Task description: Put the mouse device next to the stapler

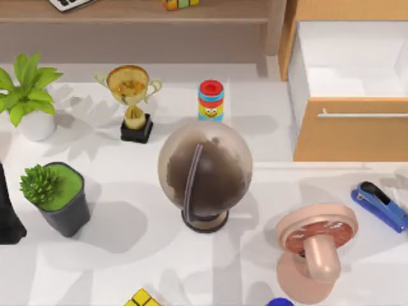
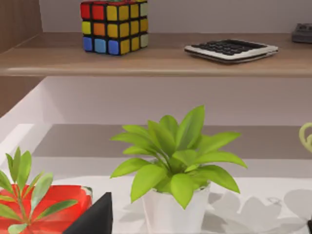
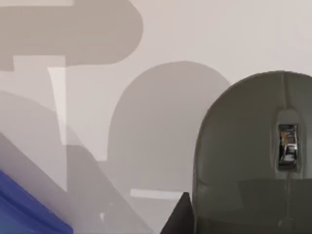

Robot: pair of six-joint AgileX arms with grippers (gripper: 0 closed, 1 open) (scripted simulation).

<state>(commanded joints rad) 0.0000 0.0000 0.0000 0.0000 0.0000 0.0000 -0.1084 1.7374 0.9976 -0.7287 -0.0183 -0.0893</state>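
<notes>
One mouse device, grey with a shiny scroll wheel, is held in my right gripper, close under the wrist camera, above the white table; a blue edge at that view's corner looks like the stapler, just beside it. From above I count one stapler at the table's right edge, one pink fan near it, one globe mid-table, one trophy, two potted plants. Left arm parked at the left edge. Finger spread on either gripper: I cannot tell.
</notes>
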